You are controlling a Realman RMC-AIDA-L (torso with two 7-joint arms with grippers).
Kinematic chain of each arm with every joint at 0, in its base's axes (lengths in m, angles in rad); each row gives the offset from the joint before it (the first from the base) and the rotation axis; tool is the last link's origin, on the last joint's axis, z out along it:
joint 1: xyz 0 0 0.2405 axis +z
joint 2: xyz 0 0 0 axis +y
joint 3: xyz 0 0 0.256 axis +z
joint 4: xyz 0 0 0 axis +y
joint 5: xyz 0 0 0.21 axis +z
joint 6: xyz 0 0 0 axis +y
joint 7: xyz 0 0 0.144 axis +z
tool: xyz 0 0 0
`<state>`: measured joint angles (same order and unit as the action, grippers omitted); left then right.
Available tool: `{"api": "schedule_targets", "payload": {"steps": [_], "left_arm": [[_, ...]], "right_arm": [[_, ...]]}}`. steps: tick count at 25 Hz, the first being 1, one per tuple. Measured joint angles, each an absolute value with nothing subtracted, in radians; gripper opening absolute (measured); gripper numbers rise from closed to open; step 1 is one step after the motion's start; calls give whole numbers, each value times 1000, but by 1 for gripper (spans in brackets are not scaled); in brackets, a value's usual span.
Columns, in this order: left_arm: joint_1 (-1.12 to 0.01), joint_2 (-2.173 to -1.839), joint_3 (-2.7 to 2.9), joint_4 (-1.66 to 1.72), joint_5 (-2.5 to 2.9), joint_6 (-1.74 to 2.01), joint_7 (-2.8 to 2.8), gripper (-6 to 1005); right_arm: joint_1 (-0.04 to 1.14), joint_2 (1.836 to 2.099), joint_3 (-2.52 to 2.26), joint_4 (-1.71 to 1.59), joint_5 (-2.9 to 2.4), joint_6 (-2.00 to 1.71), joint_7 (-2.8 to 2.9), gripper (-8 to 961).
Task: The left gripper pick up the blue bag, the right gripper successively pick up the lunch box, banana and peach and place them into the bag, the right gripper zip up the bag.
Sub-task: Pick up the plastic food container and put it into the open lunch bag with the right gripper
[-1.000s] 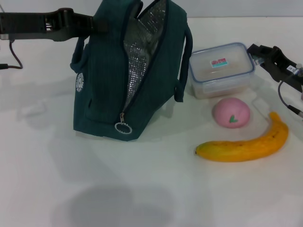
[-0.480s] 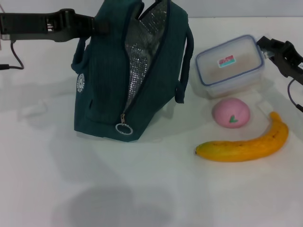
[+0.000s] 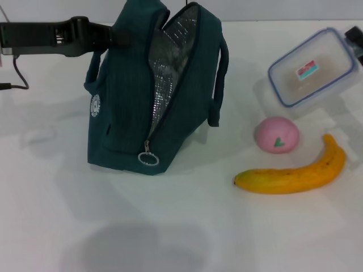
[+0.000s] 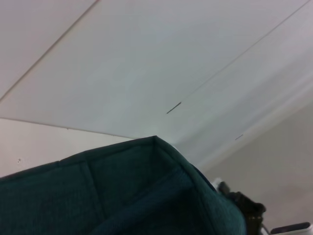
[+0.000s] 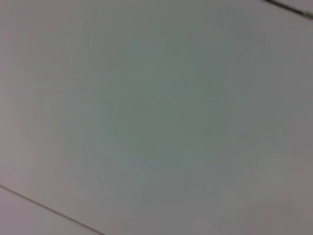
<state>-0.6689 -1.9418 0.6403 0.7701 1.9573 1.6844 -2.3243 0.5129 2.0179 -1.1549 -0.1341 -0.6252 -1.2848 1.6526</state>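
Your right gripper (image 3: 356, 41) grips the lunch box (image 3: 313, 75), lifted and tilted. Level it, then lower it through the blue bag (image 3: 153, 90)'s open mouth, held by the left gripper (image 3: 110, 37).

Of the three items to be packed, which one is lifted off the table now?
The lunch box: it hangs tilted in the air at the right gripper, while the peach and banana lie on the table.
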Motion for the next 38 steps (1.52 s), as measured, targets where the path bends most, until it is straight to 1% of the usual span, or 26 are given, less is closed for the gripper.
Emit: {"api": "schedule_targets", "payload": {"steps": [6, 13, 16, 20, 25, 30, 34, 38], "left_arm": [[-669, -1943, 642, 759, 1963, 1684, -2324, 34], [-672, -1950, 643, 751, 1964, 1685, -2327, 34], [-679, -1953, 644, 737, 1964, 1686, -2325, 33], [-680, -1961, 658, 732, 1964, 1687, -2326, 33], [-683, -1978, 672, 732, 1956, 1688, -2330, 33], [-694, -1996, 673, 732, 1958, 1689, -2330, 34], [-699, -2001, 672, 732, 1956, 1689, -2329, 34], [-697, -2001, 665, 732, 1945, 1685, -2328, 34]], "right_arm": [[483, 2015, -1155, -142, -559, -1373, 1658, 98], [501, 2014, -1154, -171, -489, -1451, 1722, 97], [527, 2016, -1157, -211, -485, -1460, 1755, 97], [599, 2019, -1165, -233, -489, -1475, 1795, 98], [702, 2023, -1217, -233, -492, -1477, 1822, 98], [772, 2028, -1295, -229, -486, -1463, 1829, 98], [784, 2028, -1355, -222, -486, -1440, 1831, 97], [762, 2028, -1401, -222, -485, -1418, 1832, 97]]}}
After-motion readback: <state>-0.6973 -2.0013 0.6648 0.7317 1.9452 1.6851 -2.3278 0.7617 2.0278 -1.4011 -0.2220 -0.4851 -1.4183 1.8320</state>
